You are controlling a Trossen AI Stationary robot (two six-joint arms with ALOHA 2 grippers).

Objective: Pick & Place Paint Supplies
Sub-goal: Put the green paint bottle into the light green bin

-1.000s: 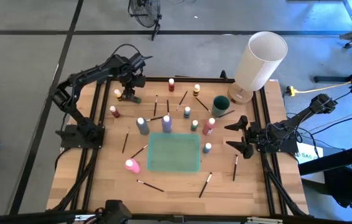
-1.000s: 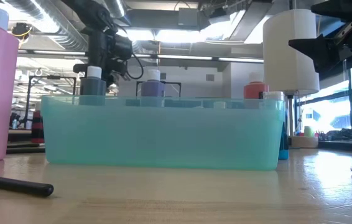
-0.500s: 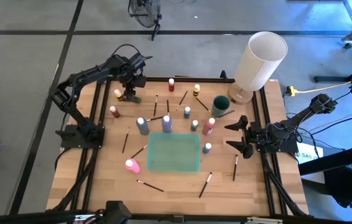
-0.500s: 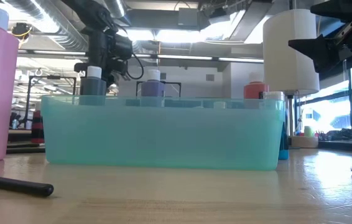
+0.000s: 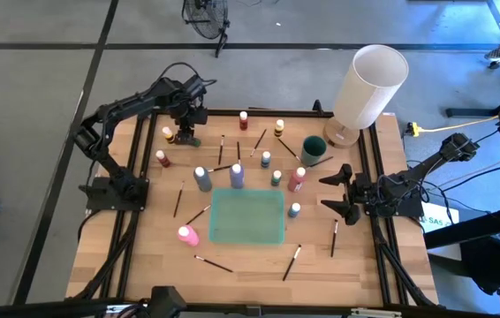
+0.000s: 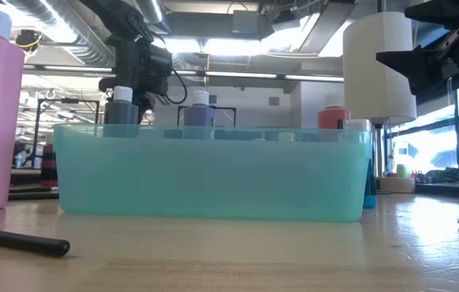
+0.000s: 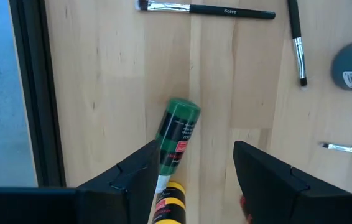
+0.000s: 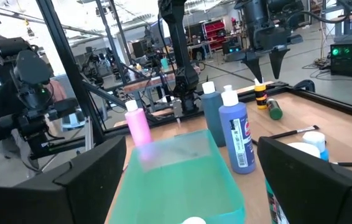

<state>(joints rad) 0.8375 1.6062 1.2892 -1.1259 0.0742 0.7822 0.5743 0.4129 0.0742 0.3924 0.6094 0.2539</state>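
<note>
While my left gripper (image 7: 191, 177) hangs open and empty at the table's far left corner, a green bottle (image 7: 177, 135) lies on its side just ahead of my fingers (image 7: 260, 171), a yellow one (image 7: 166, 204) between them. Bare wood lies to the bottle's sides; the black table rail (image 7: 36, 93) runs close by. My right gripper (image 5: 337, 191) waits wide open near the right edge.

left arm (image 5: 135, 106): matte black links, rounded joint housings, black base block bolted on the table's left rail
right arm (image 5: 427, 172): same black build, slim segmented links, base on the right rail
left gripper (image 7: 191, 177): two flat, black, angular fingers tapering to blunt tips
right gripper (image 5: 340, 190): two black wedge-shaped fingers on a black crossbar
cables: thin black leads looped along the left arm's wrist
</note>
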